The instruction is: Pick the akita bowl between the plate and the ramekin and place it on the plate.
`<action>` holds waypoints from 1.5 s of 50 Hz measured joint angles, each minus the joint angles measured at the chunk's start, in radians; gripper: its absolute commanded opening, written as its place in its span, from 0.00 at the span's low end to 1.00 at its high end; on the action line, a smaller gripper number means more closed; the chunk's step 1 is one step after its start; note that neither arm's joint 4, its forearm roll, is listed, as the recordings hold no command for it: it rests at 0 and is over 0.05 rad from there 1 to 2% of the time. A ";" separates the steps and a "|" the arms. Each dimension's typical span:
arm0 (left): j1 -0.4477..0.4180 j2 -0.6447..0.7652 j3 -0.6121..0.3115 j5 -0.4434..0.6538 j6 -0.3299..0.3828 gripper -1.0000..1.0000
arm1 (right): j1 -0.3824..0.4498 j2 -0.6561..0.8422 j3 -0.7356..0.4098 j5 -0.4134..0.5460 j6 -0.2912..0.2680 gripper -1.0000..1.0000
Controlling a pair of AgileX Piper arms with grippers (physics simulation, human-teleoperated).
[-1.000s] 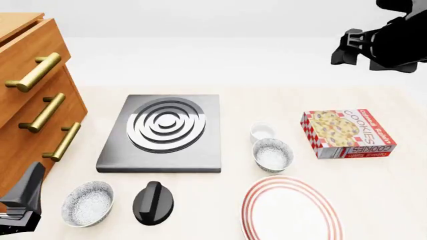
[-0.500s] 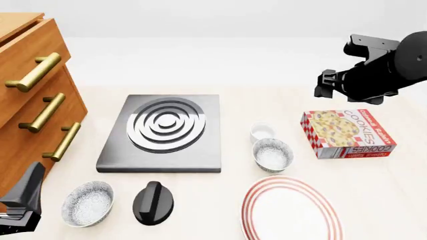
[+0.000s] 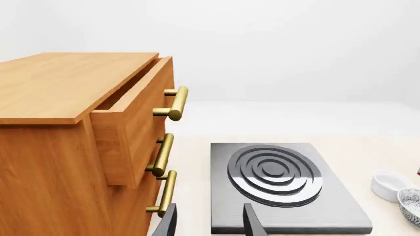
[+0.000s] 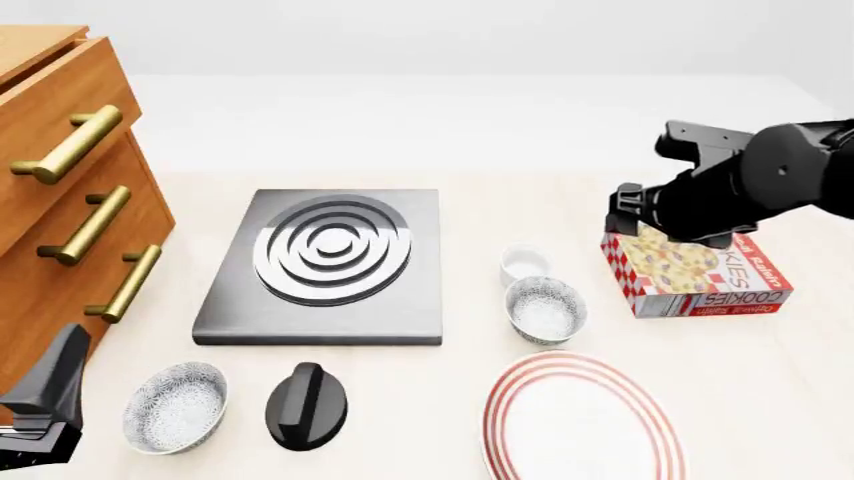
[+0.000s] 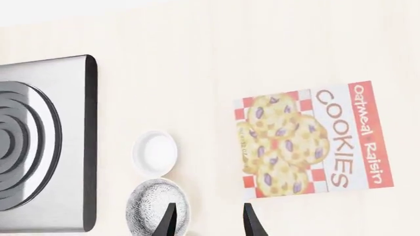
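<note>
R tool [image 5: 206, 220] is hovering above the bench [image 4: 441, 200], over the cookie box [image 4: 697, 268], fingers parted w/ nothing between them. Akita bowl [image 4: 545, 309] is sitting on the bench btwn the ramekin [image 4: 525, 265] just behind it & the red-ringed plate [image 4: 583, 420] in front, touching neither. Twin bowl [image 4: 175, 407] is lying near the front L edge, beside a black knob [image 4: 307, 404]. L tool [image 3: 208, 223] is idling by the drawer unit [image 3: 78, 142], fingers apart & empty, facing the burner plate [image 3: 284, 184].
</note>
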 measured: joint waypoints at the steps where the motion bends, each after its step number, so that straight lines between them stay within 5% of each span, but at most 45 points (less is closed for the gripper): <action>1: 0.000 0.000 0.000 0.000 0.000 1.00 | 0.001 0.001 0.001 -0.002 0.002 1.00; 30: 0.000 0.000 0.000 0.000 0.000 1.00 | 0.077 0.106 0.081 -0.136 0.129 1.00; 75: 0.000 0.000 0.000 0.000 0.000 1.00 | 0.132 0.164 0.206 -0.246 0.210 1.00</action>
